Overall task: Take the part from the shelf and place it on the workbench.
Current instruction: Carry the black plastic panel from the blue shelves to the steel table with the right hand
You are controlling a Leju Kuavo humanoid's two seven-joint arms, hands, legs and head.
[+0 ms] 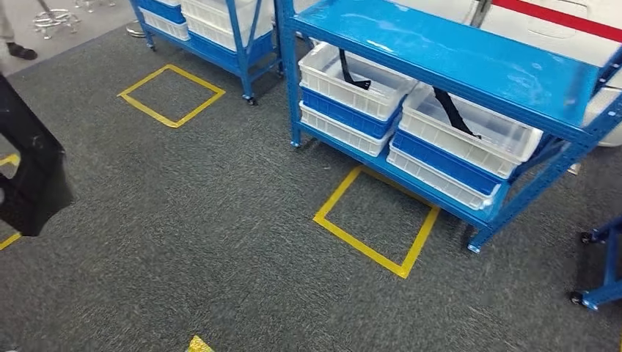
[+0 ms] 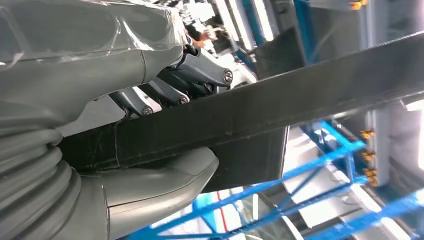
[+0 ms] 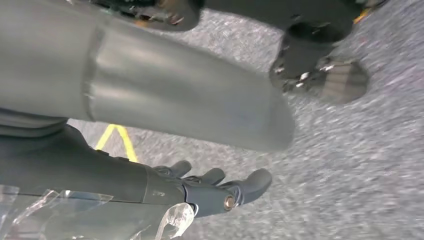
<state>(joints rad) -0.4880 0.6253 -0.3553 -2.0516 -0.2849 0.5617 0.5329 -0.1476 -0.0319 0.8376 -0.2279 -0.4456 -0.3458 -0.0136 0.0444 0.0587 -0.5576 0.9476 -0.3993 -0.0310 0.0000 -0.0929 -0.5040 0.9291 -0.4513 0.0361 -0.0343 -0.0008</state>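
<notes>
A flat black part (image 1: 29, 176) shows at the left edge of the head view, raised above the carpet. In the left wrist view my left hand (image 2: 100, 75) grips this long black part (image 2: 280, 100), dark fingers (image 2: 200, 75) on one face and the grey thumb (image 2: 160, 185) on the other. My right hand (image 3: 200, 190) hangs over the grey carpet with its fingers stretched out and nothing in it. Ahead stands a blue shelf (image 1: 455, 59). It carries white bins (image 1: 352, 81), and black strap-like parts (image 1: 451, 110) lie in them.
A yellow tape square (image 1: 378, 220) marks the carpet in front of the shelf, and another (image 1: 171, 94) lies further left. A second blue shelf (image 1: 220, 29) on castors stands at the back. A blue wheeled frame (image 1: 605, 271) is at the right edge. A person's shoe (image 1: 22, 51) is far left.
</notes>
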